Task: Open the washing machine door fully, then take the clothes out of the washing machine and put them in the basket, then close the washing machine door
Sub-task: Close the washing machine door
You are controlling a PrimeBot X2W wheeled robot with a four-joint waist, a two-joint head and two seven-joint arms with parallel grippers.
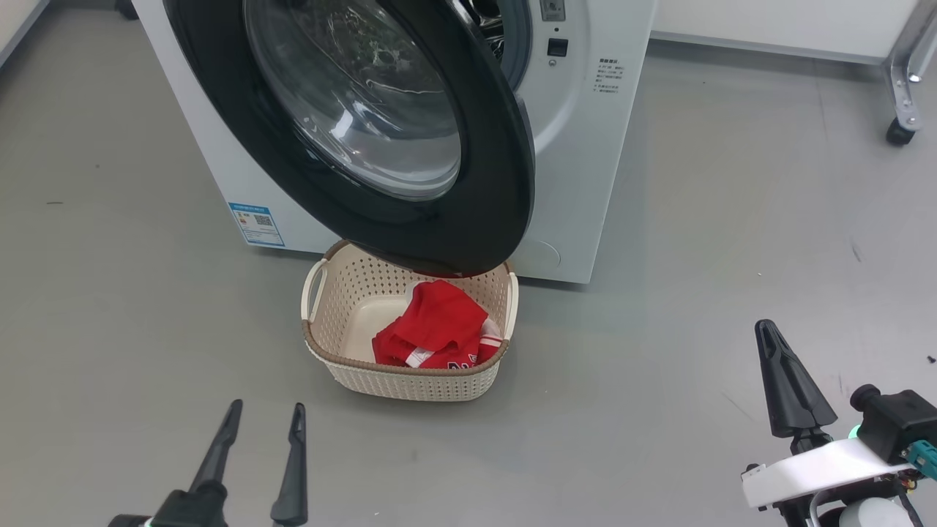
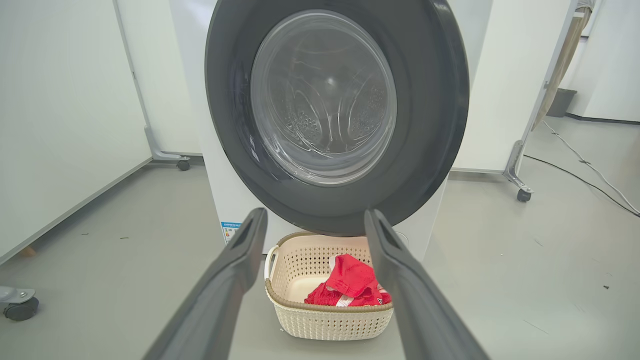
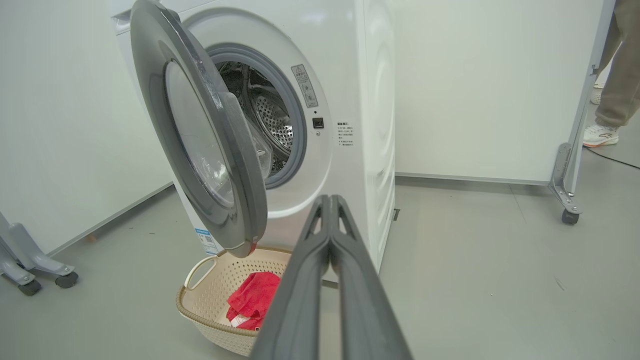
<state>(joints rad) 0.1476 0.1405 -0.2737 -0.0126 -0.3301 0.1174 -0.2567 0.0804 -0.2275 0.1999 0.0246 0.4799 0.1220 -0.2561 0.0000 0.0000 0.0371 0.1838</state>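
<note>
The fingers of the left gripper (image 1: 267, 405) are spread apart with nothing between them. Those of the right gripper (image 1: 767, 329) are pressed together, empty. Both grippers are seen low over the grey floor (image 1: 659, 380). The basket (image 1: 410, 370) is set ahead between them, well apart from both, just before the washing machine (image 1: 585, 146). A red garment (image 1: 435, 322) is laid inside it. The washing machine door (image 1: 498, 183) is swung open above the basket's far rim.

Test laboratory: a washing machine (image 3: 370, 125) stands free on bare grey floor (image 1: 732, 241), among white partition panels (image 3: 475, 90) on castors (image 3: 570, 216).
</note>
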